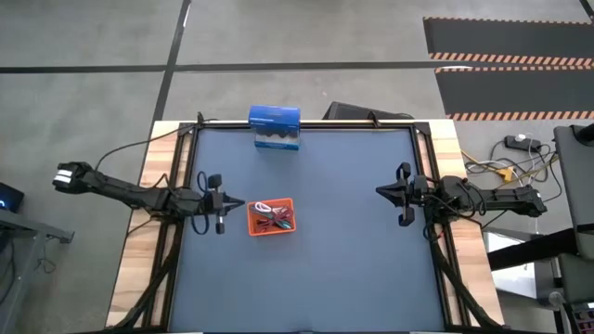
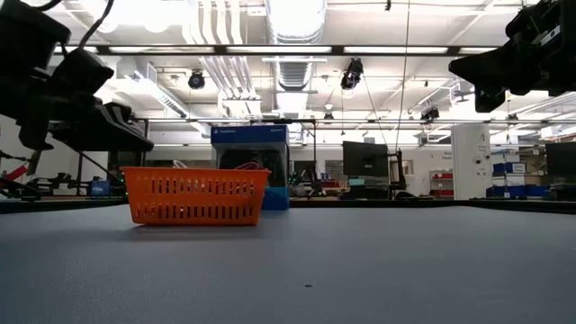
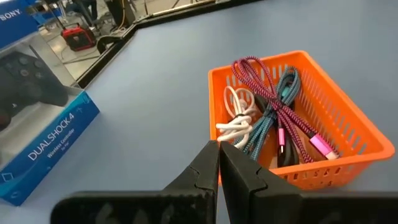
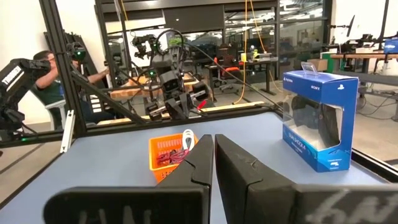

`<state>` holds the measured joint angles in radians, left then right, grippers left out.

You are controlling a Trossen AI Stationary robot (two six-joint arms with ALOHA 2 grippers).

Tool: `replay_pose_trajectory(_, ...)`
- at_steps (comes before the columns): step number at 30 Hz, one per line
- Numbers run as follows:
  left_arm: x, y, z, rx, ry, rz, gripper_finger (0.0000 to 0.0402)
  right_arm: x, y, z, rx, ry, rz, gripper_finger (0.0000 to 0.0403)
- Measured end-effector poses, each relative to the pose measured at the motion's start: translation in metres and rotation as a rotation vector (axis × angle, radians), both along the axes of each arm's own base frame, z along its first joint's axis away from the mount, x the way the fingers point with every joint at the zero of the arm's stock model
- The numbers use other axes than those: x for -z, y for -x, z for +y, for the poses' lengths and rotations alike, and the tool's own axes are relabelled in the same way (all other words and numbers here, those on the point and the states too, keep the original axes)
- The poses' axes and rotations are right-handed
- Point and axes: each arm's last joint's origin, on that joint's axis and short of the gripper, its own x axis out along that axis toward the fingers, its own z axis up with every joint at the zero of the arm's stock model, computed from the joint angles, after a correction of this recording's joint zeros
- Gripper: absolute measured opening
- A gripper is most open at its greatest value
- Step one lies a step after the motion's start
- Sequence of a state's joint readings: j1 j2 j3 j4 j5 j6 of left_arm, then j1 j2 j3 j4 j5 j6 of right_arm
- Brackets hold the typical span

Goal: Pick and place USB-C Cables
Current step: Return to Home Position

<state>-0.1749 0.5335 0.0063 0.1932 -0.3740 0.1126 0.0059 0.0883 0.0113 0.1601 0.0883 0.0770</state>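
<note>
An orange tray (image 1: pixel 270 218) sits on the table's left half; it also shows as the slatted tray (image 2: pixel 194 195) in the low view and the tray (image 3: pixel 348 124) in the left wrist view. Inside lie the bundled USB-C cables: a white one (image 3: pixel 239 118), a teal one (image 3: pixel 267 118), a red-pink braided one (image 3: pixel 273 93), and a dark one mostly hidden under them. My left gripper (image 1: pixel 239 202) hovers shut just left of the tray, its fingertips (image 3: pixel 219 149) near the tray's rim, touching nothing. My right gripper (image 1: pixel 380 192) waits shut at the table's right side.
A blue boxed game controller (image 1: pixel 275 128) stands at the table's far edge, middle; it shows behind the tray (image 2: pixel 252 162) in the low view. The dark mat between the tray and the right arm holds nothing. A person (image 4: pixel 46 74) sits beyond the table's left side.
</note>
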Motion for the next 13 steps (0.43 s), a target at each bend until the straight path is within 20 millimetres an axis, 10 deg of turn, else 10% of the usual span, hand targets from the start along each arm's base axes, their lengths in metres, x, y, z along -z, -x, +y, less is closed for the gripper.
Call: replay_pose_trajectory(13, 0.0062, -0.0017, -0.0003, 0.000, -0.010, 0.058, 0.0000, 0.0000, 0.0000, 0.0000, 0.000, 0.001, 0.000, 0.0009)
